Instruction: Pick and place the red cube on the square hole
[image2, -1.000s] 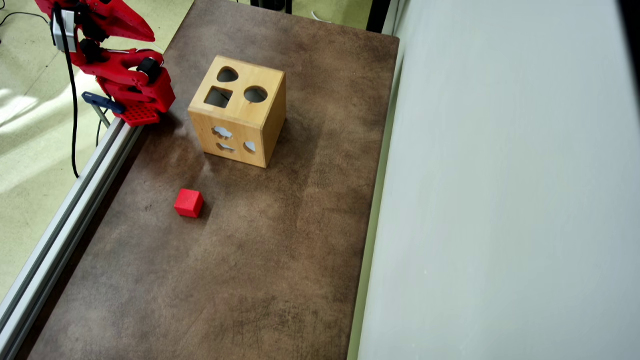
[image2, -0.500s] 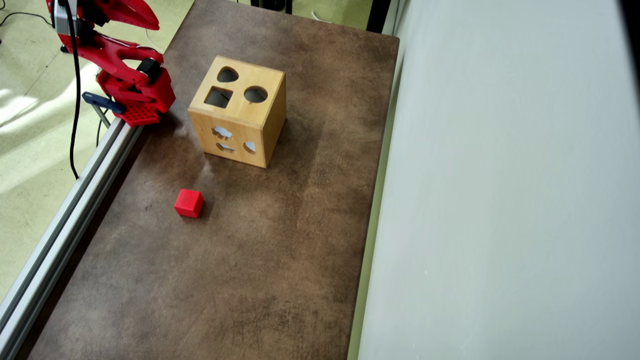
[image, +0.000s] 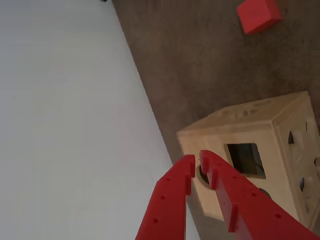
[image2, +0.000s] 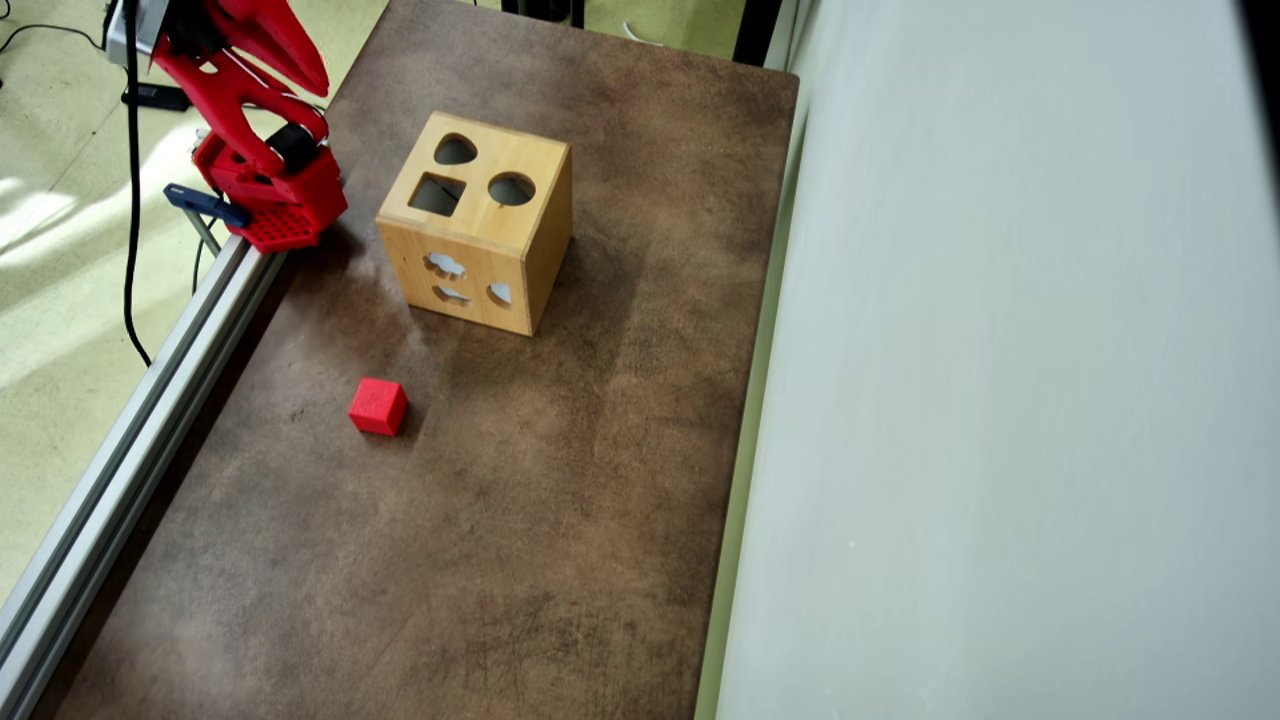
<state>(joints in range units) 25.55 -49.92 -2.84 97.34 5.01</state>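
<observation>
A: Start with the red cube (image2: 378, 406). It sits alone on the brown tabletop (image2: 560, 520), well apart from the wooden sorting box (image2: 476, 222), on the side of the box that carries the small cut-outs. In the wrist view it is up in the far corner (image: 258, 15).

B: How would you expect it to handle?

A: Small, with flat faces and crisp edges. I'd judge it light and rigid, probably plastic or painted wood, not fragile. The surface looks smooth, so it could slip or twist if pinched near a corner.

B: So where to hold it?

A: Across two opposite flat sides, at mid-height, with the fingers square to the faces. It lies slightly turned relative to the table edge, so the wrist should match that angle — that also helps later, since the cube must line up with the square hole (image2: 437, 194) on the box top, beside the round hole (image2: 511, 189).

B: And the gripper?

A: The gripper (image: 197, 165) is empty, its red fingers drawn close with only a narrow gap between the tips. In the wrist view it hangs over the near edge of the box — nowhere near the cube. It will need to spread wider before descending.
</observation>
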